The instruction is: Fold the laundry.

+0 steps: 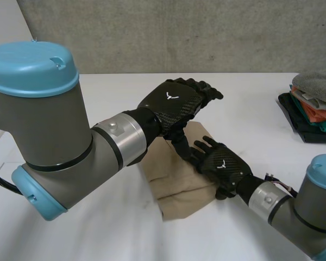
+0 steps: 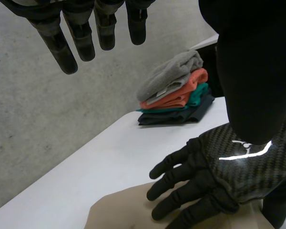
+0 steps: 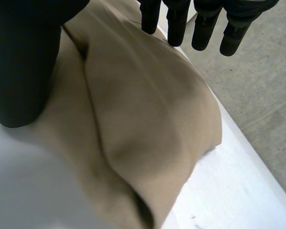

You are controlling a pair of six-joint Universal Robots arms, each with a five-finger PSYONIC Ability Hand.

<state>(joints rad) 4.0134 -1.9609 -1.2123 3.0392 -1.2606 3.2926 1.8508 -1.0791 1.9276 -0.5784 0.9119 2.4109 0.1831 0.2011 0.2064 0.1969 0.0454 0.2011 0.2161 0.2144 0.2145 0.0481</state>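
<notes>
A tan cloth [image 1: 179,187] lies folded in a thick bundle at the middle of the white table [image 1: 98,228]. My right hand [image 1: 223,163] rests flat on the cloth's right part, fingers straight and spread. My left hand [image 1: 174,103] hovers above the cloth's far edge, fingers relaxed and holding nothing. In the left wrist view my left hand's fingers [image 2: 81,33] hang straight over the table, and the right hand [image 2: 219,171] lies on the tan cloth [image 2: 119,210]. In the right wrist view the fingertips [image 3: 200,24] point along the tan cloth [image 3: 143,109], which has a long crease.
A stack of folded laundry [image 1: 315,106] sits at the table's far right: grey on top, then orange, teal and dark pieces. The same stack [image 2: 176,90] appears beyond the right hand in the left wrist view. A concrete wall [image 1: 179,32] stands behind the table.
</notes>
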